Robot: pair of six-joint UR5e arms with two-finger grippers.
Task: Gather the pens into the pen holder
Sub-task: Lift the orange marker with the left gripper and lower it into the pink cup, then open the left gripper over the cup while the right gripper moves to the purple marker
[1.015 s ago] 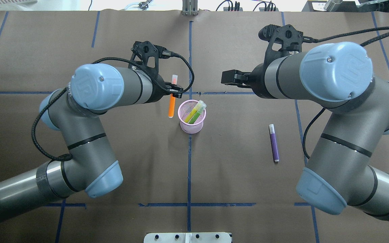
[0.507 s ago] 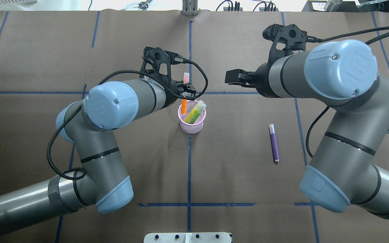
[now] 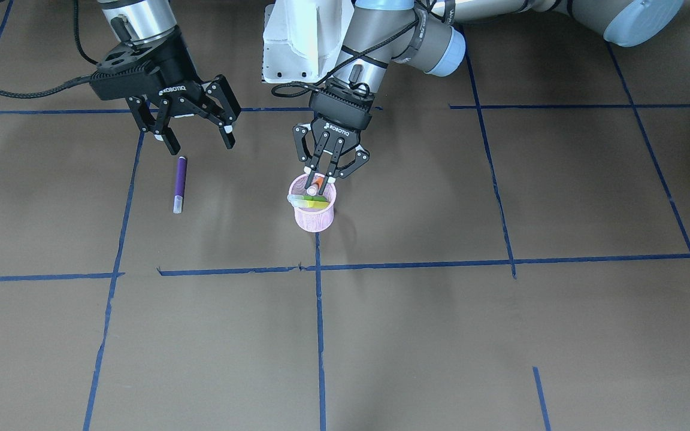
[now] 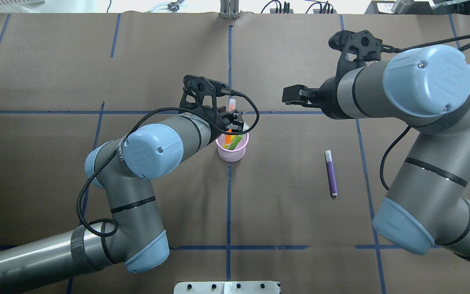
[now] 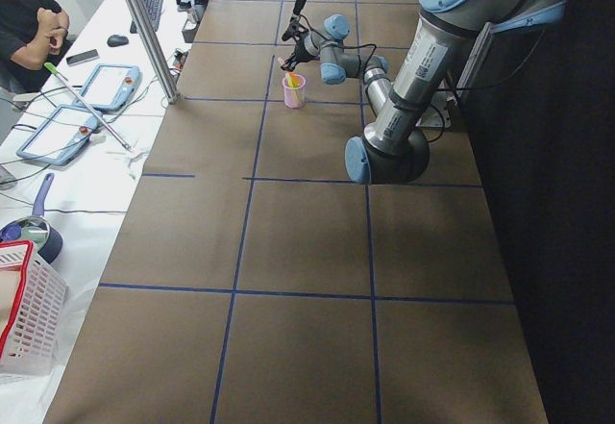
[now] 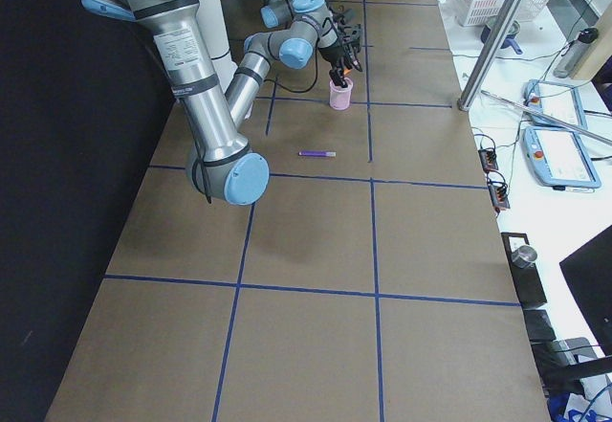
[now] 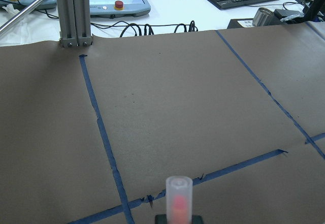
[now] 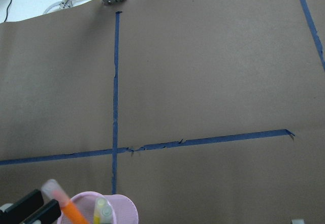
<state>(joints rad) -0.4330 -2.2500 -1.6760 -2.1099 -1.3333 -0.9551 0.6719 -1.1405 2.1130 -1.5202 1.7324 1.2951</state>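
Note:
The pink mesh pen holder (image 4: 231, 153) (image 3: 315, 218) stands at the table's middle. A yellow and a green pen lean inside it. My left gripper (image 4: 231, 121) (image 3: 326, 178) hovers right over the holder, shut on the orange pen (image 4: 228, 139) (image 3: 317, 182). That pen is tilted, its lower end inside the rim and its pale cap (image 7: 179, 196) pointing up. The purple pen (image 4: 331, 173) (image 3: 179, 182) lies flat on the paper to the right. My right gripper (image 3: 201, 143) hangs open and empty just beyond the purple pen's far end.
Blue tape lines cross the brown paper. A metal post (image 4: 229, 9) stands at the far edge and a white plate (image 4: 227, 287) at the near edge. Beyond the table are teach pendants (image 5: 106, 86) and a seated person (image 5: 24, 20).
My left arm swung right, carrying the orange pen from beside the holder to above it, and the pen's lower end went into the holder. My right arm shifted slightly right.

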